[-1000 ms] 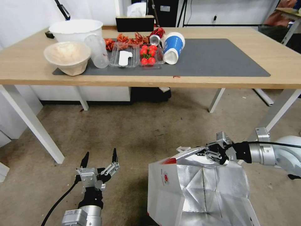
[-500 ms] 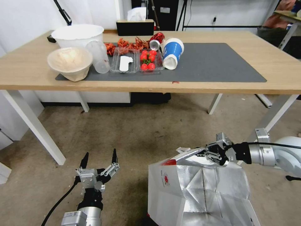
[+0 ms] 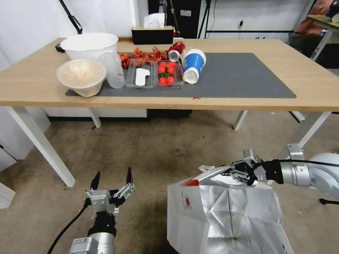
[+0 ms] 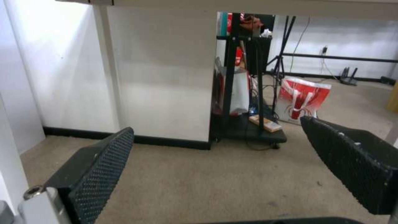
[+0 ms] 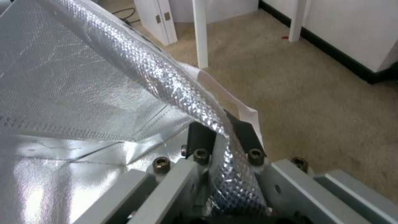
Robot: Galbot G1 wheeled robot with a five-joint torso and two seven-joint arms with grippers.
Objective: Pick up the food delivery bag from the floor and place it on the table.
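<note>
Large boxy white paper food delivery bag (image 3: 226,215), red-edged, foil-lined: lower right of frame, over brownish-grey floor (image 3: 148,151). Right gripper (image 3: 237,172) clenched on its upper rim. Left gripper (image 3: 111,183), lower left, spread, empty. Light-wood table (image 3: 310,81) lies ahead, higher up.

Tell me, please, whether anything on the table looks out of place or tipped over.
Yes: the blue cup lies on its side on the mat, base toward the table's front edge, and a red can is toppled behind it. A small red scrap sits on the bare wood near the edge.
</note>
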